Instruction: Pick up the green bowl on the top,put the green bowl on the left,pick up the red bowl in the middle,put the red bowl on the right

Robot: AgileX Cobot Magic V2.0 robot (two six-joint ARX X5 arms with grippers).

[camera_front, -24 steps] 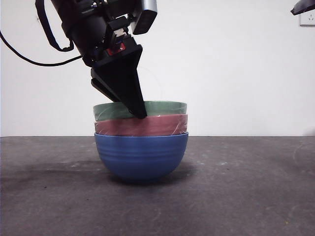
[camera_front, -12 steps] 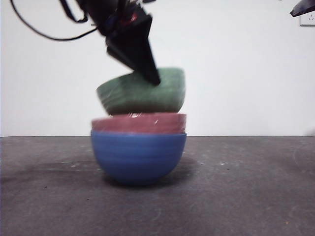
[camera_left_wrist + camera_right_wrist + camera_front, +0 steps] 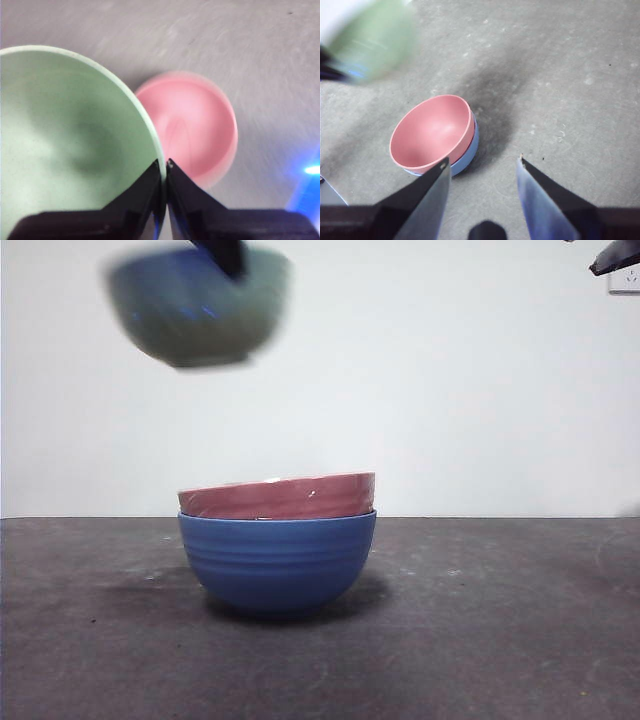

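The green bowl hangs blurred high at the upper left of the front view, well above the table. My left gripper is shut on its rim; the bowl's pale green inside fills the left of its wrist view. The red bowl sits nested in the blue bowl at the table's middle, slightly tilted. It shows in the left wrist view and the right wrist view. My right gripper is open and empty, high above the table, with the green bowl blurred in its view.
The dark grey table stretches to both sides of the stack. A white wall is behind. A black arm tip and a wall socket show at the top right corner.
The left gripper has lifted the green bowl off the stack and carried it up and to the left. The red and blue bowls shifted slightly left.
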